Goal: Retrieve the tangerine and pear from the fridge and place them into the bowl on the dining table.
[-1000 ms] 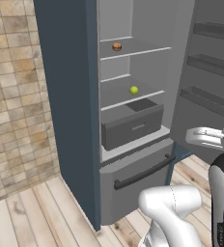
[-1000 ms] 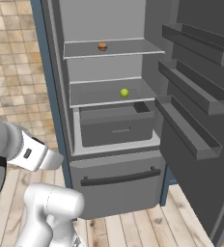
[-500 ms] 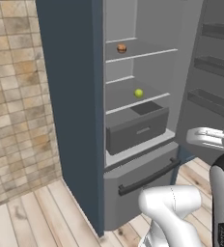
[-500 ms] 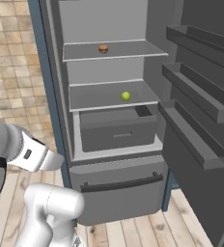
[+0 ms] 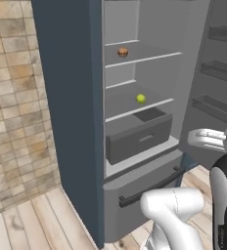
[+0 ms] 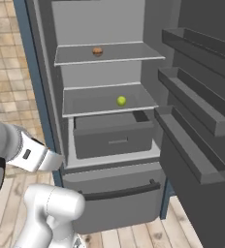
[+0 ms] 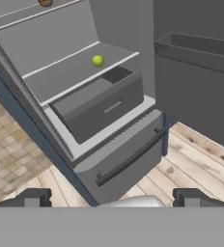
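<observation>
The fridge (image 5: 71,112) stands open ahead of me. On its upper shelf lies the tangerine (image 5: 123,52) (image 6: 98,51), cut by the top edge of the hand view (image 7: 45,2). One shelf down rests the pear (image 5: 141,98) (image 6: 121,100) (image 7: 97,61), near the shelf's front right. My gripper (image 7: 113,198) is open with nothing between its fingertips, well short of the fridge and below the shelves. The bowl and the dining table are out of view.
A grey drawer (image 5: 137,136) (image 6: 112,135) under the pear's shelf is pulled partly out. Below it is a lower compartment with a dark bar handle (image 6: 117,191). The open fridge door with its shelves (image 6: 197,116) juts out on the right. A tiled wall (image 5: 12,122) stands left.
The whole scene has grown and shifted in both base views: the base has moved closer to the fridge. The fruits lie where they were and the gripper has stayed open.
</observation>
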